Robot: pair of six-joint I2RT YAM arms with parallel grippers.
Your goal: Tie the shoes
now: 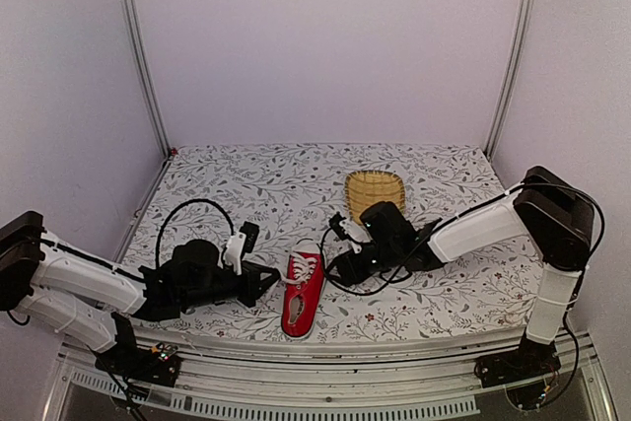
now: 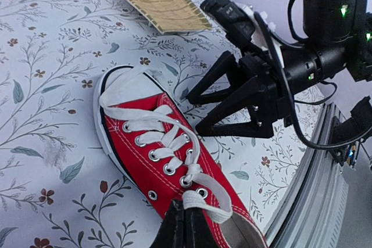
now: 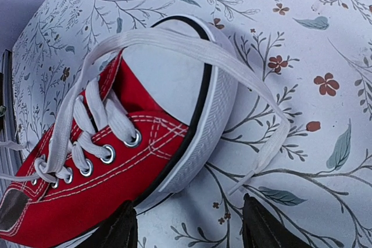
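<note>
The red shoe (image 1: 304,293) with a white toe cap lies on the floral cloth between my two arms, toe pointing away. My left gripper (image 2: 185,208) is shut at the shoe's (image 2: 152,154) top eyelets, pinching a white lace (image 2: 204,197) that bends over its tip. My right gripper (image 3: 187,212) stands open just off the toe cap of the shoe (image 3: 110,161), touching nothing. A long lace (image 3: 174,42) drapes across the toe, and its loose end (image 3: 258,164) lies on the cloth ahead of the right fingertip. In the left wrist view the right gripper (image 2: 195,114) hangs beside the shoe.
A yellow woven basket (image 1: 375,190) rests on the cloth behind the shoe, also visible as the basket (image 2: 160,4) from the left wrist. The metal rail (image 1: 325,352) of the table's near edge runs close to the shoe's heel. Walls enclose the back and sides.
</note>
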